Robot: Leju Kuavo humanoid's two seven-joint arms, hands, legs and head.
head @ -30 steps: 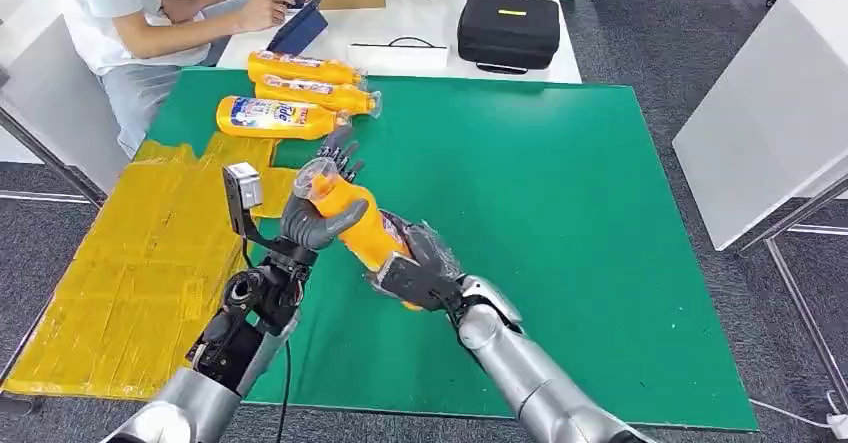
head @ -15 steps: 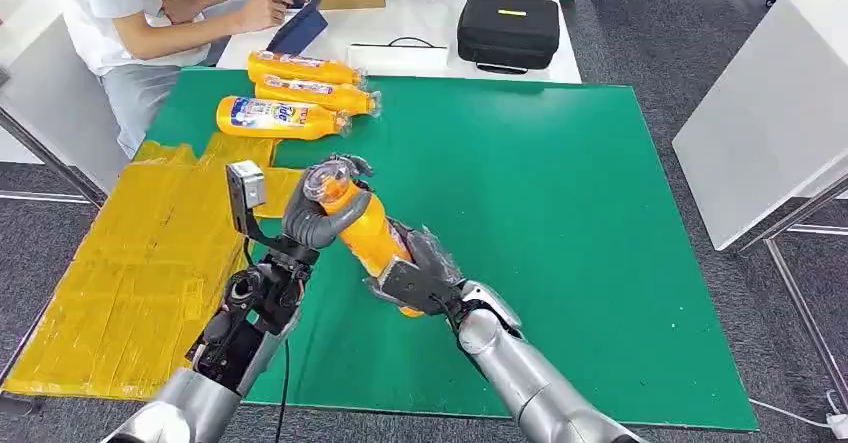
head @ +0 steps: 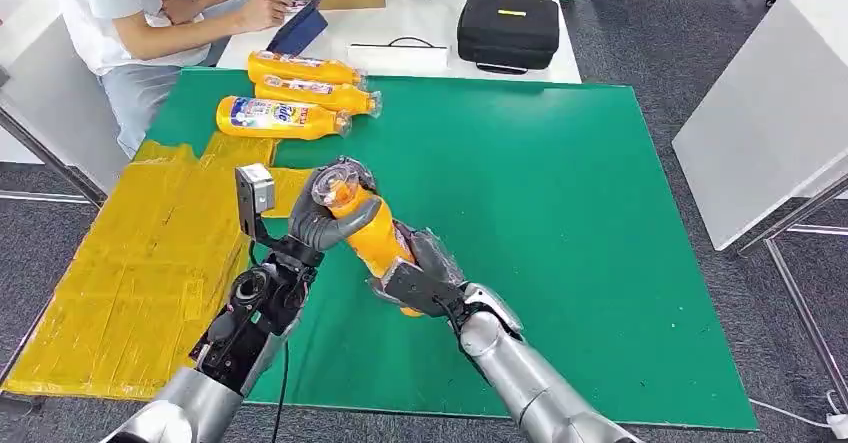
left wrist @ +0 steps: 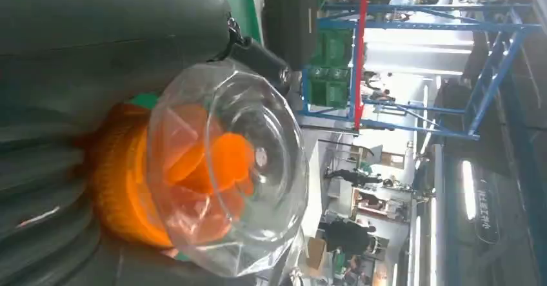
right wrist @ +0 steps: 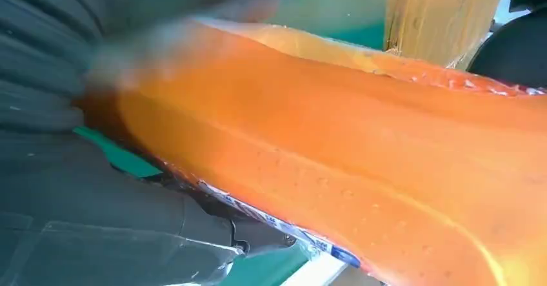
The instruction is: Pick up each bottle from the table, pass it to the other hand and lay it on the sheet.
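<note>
Head view: orange bottle (head: 365, 231) clamped at both ends above the green surface (head: 560, 213), left robot hand (head: 325, 218) wrapped round the clear-capped neck, right robot hand (head: 420, 273) closed on the base. Long axis tilted, cap pointing up and away toward the three laid bottles (head: 290, 93). Yellow sheet (head: 130, 263) just left, nearer the left robot hand; release by the left judged next.

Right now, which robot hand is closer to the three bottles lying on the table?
Left. The left hand grips the top of the held bottle, just in front of the three bottles. The right hand holds the bottle's lower end, farther back toward the robot.
</note>
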